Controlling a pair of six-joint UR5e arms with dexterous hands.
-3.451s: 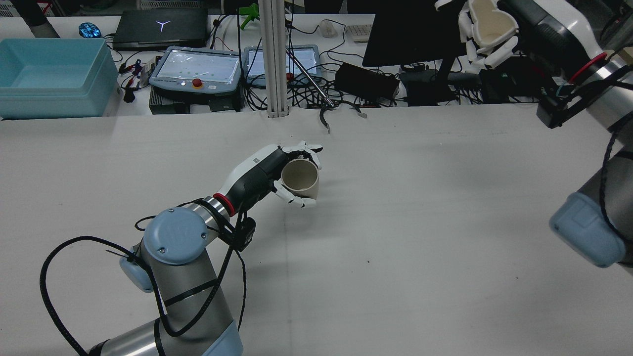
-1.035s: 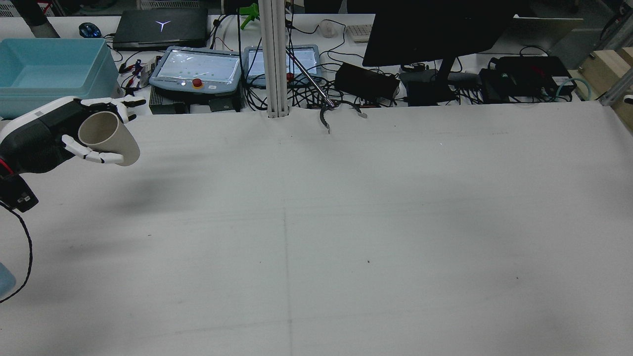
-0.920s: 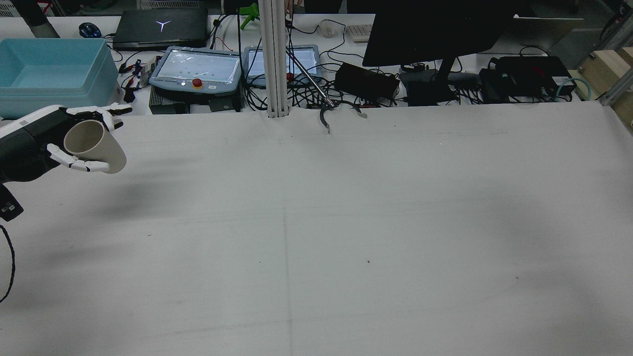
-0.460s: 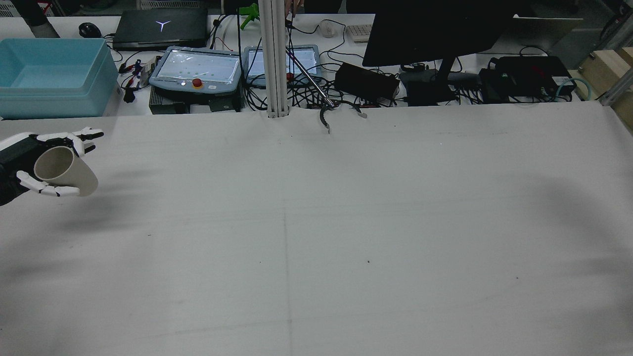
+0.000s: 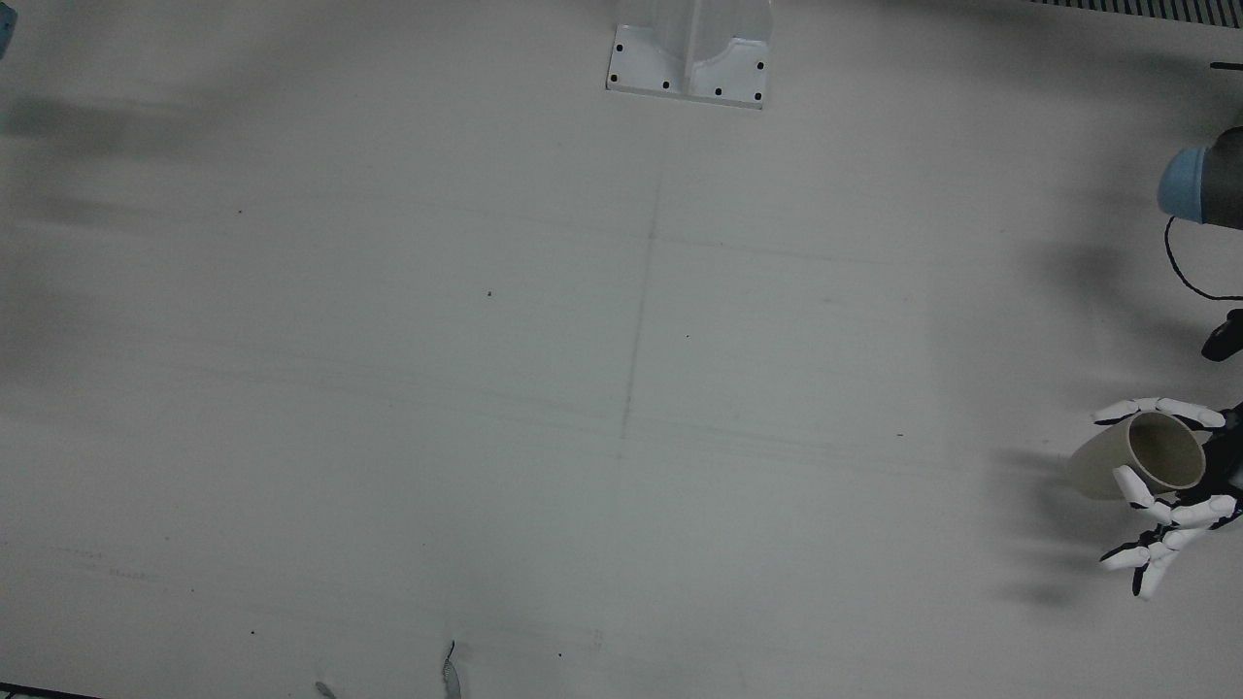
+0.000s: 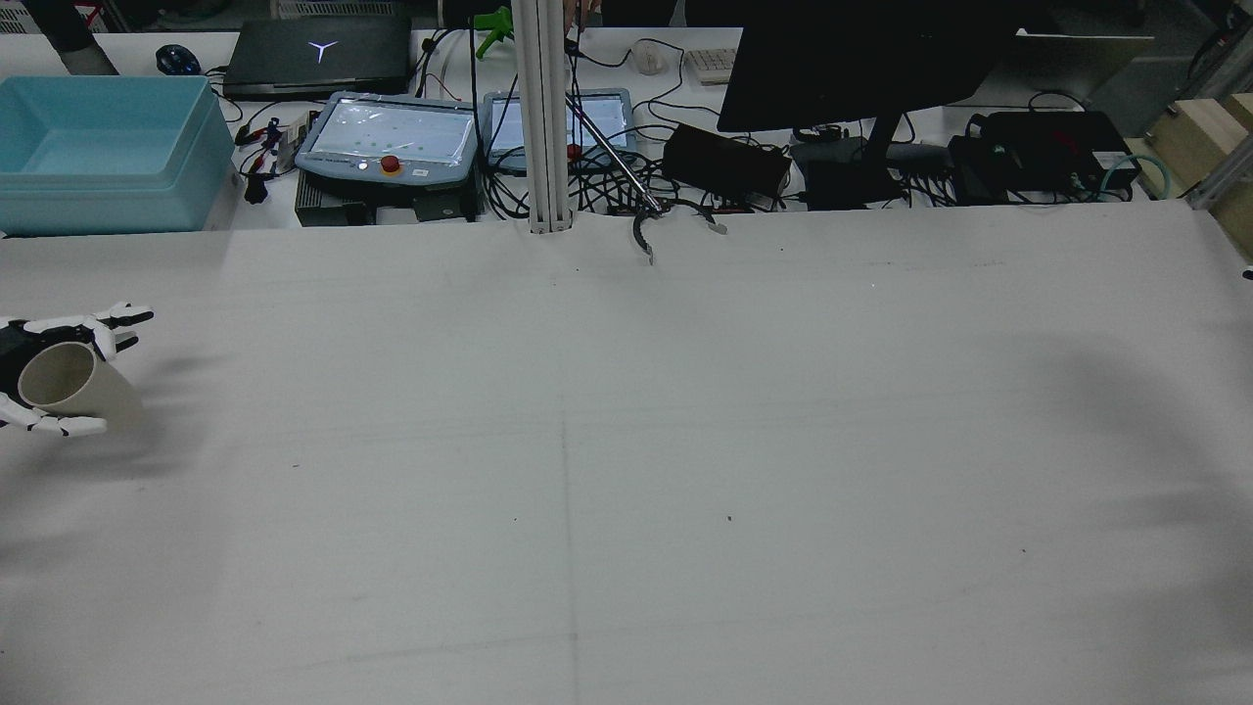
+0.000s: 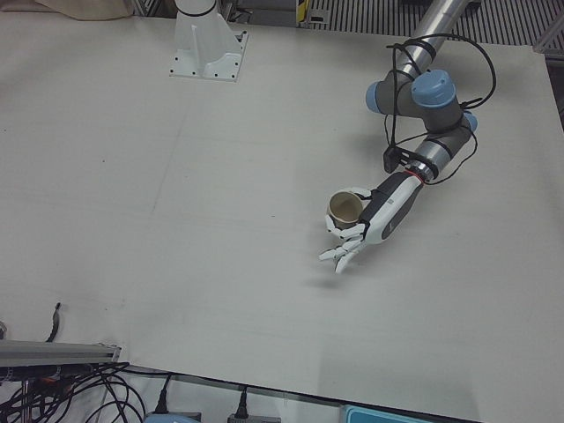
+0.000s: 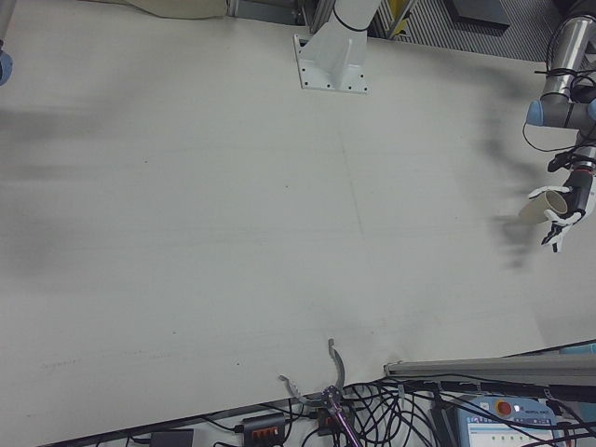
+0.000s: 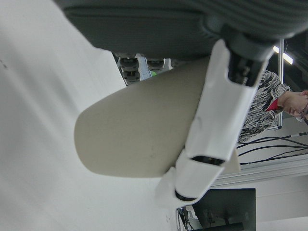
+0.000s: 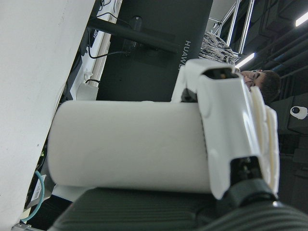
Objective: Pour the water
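**A:** Where is the receiving vessel? I log the beige, open-topped plastic cup point(image 7: 346, 207) in the left hand point(image 7: 368, 225), fingers wrapped round its wall. It is over the left part of the table, at the far left of the rear view point(image 6: 61, 382).

**B:** Agreed. The left-front view shows the cup's mouth facing up and somewhat toward the camera. Its long axis is close to vertical, with the base down toward the table. The base does not touch the surface.

**A:** And the source?

**B:** The right hand point(image 10: 226, 139) shows only in its own camera. It is clasped around a white, smooth-walled cylindrical cup point(image 10: 125, 144). None of the fixed views shows that hand, so it sits outside the working area, on the opposite side.

**A:** So the relation that matters: the two cups are well apart, one at each side of the station.

**B:** Yes. My judgement is that pouring needs the white cup's lip above the beige cup's mouth. Both arms would have to converge toward the middle. The beige cup is already about upright and needs no righting first.
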